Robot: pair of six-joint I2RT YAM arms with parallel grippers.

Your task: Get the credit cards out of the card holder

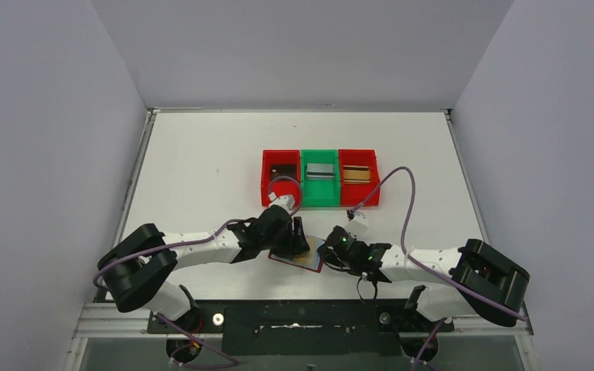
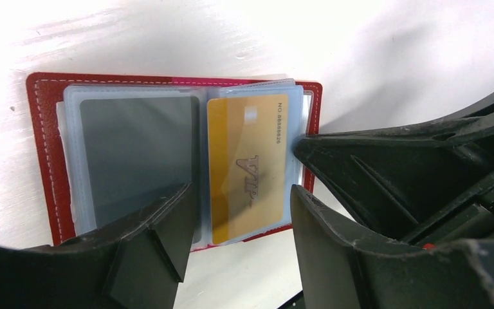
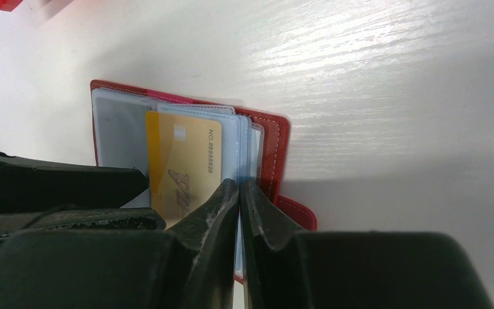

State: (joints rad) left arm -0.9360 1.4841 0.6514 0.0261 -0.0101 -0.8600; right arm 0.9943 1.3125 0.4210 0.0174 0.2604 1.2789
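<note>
The dark red card holder (image 1: 312, 264) lies open on the table between both grippers. Its right-hand clear sleeve holds a gold credit card (image 2: 247, 167) marked VIP, seen too in the right wrist view (image 3: 183, 161). The left-hand sleeve (image 2: 135, 161) looks dark grey. My left gripper (image 2: 239, 222) is open, its fingers standing on either side of the gold card's near end. My right gripper (image 3: 239, 187) is slightly open at the bluish sleeve edges at the holder's (image 3: 273, 148) right side, beside the red clasp tab (image 3: 299, 215).
Behind the holder stands a row of three bins: a red one (image 1: 267, 182) with a black card, a green one (image 1: 319, 197) with a silver card, a red one (image 1: 373, 182) with a gold-tan card. Purple cables loop over both arms.
</note>
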